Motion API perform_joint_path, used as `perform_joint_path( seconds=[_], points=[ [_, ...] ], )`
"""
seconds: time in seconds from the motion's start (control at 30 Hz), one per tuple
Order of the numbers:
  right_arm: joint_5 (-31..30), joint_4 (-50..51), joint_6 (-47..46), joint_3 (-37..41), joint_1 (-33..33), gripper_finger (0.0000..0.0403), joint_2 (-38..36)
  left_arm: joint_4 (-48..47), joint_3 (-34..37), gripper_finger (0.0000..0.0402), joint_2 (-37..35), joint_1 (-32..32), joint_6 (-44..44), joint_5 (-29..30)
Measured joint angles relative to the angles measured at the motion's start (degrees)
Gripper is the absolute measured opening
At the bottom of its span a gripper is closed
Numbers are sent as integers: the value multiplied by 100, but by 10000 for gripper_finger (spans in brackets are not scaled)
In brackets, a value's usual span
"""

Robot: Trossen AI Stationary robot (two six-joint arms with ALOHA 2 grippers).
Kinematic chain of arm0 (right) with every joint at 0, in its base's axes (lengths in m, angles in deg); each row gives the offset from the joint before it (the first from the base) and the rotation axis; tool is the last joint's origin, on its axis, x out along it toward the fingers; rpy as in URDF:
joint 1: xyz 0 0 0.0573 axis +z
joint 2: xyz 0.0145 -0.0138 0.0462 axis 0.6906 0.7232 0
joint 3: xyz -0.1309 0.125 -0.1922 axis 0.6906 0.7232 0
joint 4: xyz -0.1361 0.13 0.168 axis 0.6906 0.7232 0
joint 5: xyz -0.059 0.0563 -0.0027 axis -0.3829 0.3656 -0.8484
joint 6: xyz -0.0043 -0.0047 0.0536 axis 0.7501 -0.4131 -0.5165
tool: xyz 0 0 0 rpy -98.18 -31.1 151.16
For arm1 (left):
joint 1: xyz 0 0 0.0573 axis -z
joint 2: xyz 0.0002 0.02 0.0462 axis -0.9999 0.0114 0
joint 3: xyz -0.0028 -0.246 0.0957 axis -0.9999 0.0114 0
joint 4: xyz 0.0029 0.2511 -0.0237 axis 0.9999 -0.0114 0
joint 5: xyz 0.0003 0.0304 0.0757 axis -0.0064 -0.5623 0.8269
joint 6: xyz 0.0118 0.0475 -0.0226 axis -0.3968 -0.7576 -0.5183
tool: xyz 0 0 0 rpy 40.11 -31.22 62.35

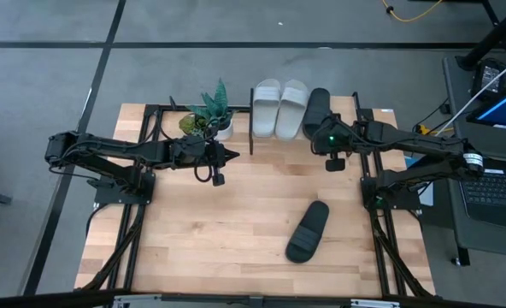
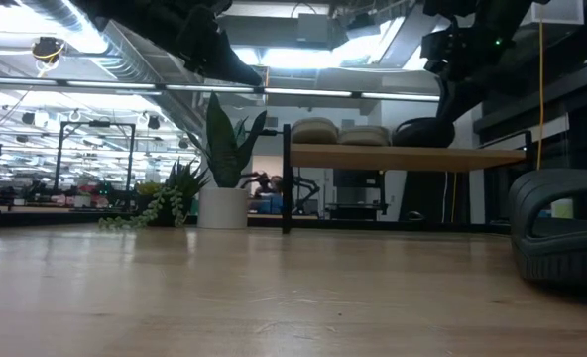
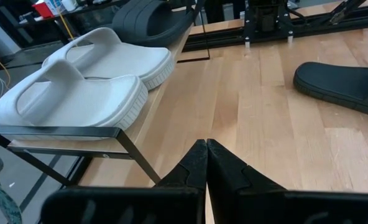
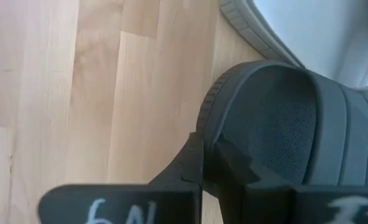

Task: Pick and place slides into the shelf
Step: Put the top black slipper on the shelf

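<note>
High view: two pale slides [image 1: 279, 108] and one black slide [image 1: 315, 112] are sitting side by side on the shelf [image 1: 368, 115] in the upper middle of the frame. The right gripper [image 1: 322, 135] is pinching that black slide's near edge. A second black slide [image 1: 308, 231] is lying on the wooden surface [image 1: 210, 231], lower right of centre. The left gripper [image 1: 232, 156], fingers pressed together and empty, is hovering just left of centre, beside a potted plant [image 1: 210, 111].

Low view: the shelf's board [image 2: 403, 156] is carrying the slides right of centre.

Left wrist view: the left gripper's closed fingers [image 3: 196, 171] are pointing across the surface.

Right wrist view: the right gripper's fingers [image 4: 193, 165] are clamping the black slide's rim [image 4: 277, 124].
</note>
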Motion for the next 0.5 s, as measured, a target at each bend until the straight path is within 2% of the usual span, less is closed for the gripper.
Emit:
perform_joint_path(
  seconds=[0.33,0.5],
  points=[
    [189,-21,23,0,-269,22,0,1,0,0,0,0,3,0],
    [204,-28,13,0,-304,62,2,1,0,0,0,0,4,0]
  ],
)
